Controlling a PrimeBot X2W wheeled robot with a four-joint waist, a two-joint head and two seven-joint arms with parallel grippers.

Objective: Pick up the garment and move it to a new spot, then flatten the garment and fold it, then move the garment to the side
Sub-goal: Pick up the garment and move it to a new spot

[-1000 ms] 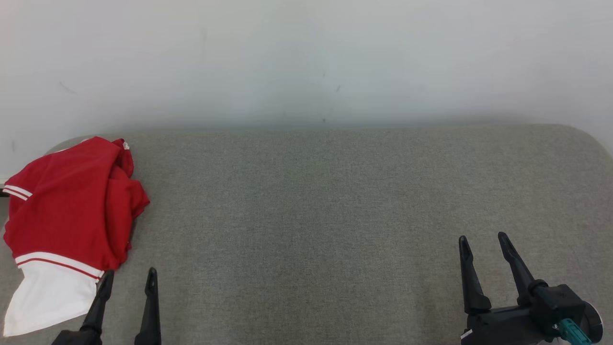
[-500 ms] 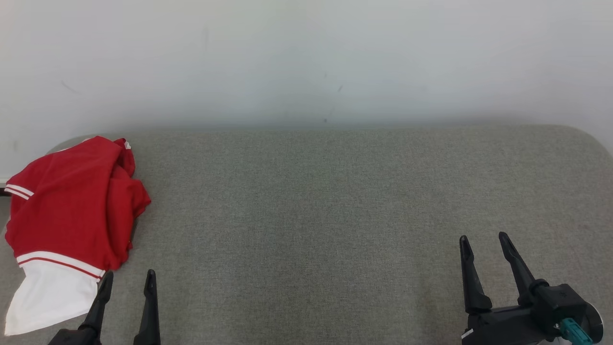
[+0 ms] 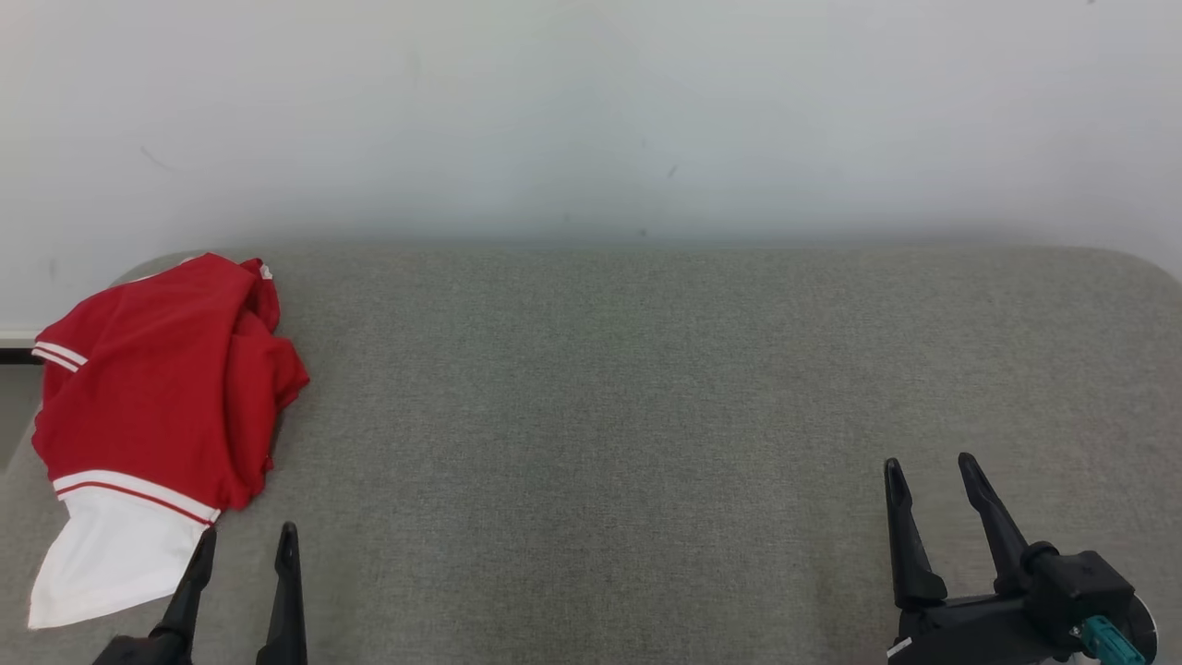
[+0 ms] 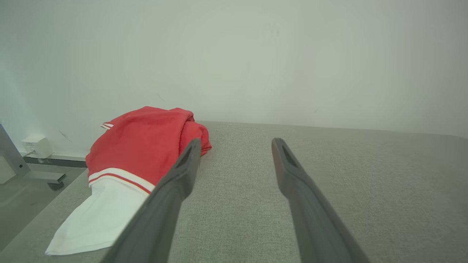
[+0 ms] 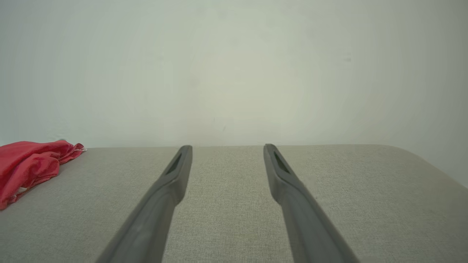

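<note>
**Item 1, garment** (image 3: 157, 397). Red, with white stripes and a white panel (image 3: 111, 554). It lies crumpled in a heap at the far left end of the grey padded surface (image 3: 646, 416), close to the wall (image 3: 591, 111). Nothing is holding it.

**Item 2, left gripper** (image 3: 248, 533). The jaws are spread wide with nothing between them. The fingertips sit just beside the near corner of the white panel (in the left wrist view one finger overlaps the cloth, but you cannot tell contact from that).

**Item 3, right gripper** (image 3: 929, 462). The jaws are spread wide and empty, over bare surface, well apart from the garment.

**Change noted.** Over the last second the whole head picture has slid. The specks on the wall and the garment both sit further right than they did, by about the same amount. Read that as the camera turning left toward the heap, not as the cloth moving. Both grippers hold the same spread and much the same place in the frame.

**Meaning for you.** The pick-up has not begun, and the flattening, folding and setting aside are all still to do. The robot appears to be squaring up to the garment. The left arm is the nearer one for the first grasp.
</note>
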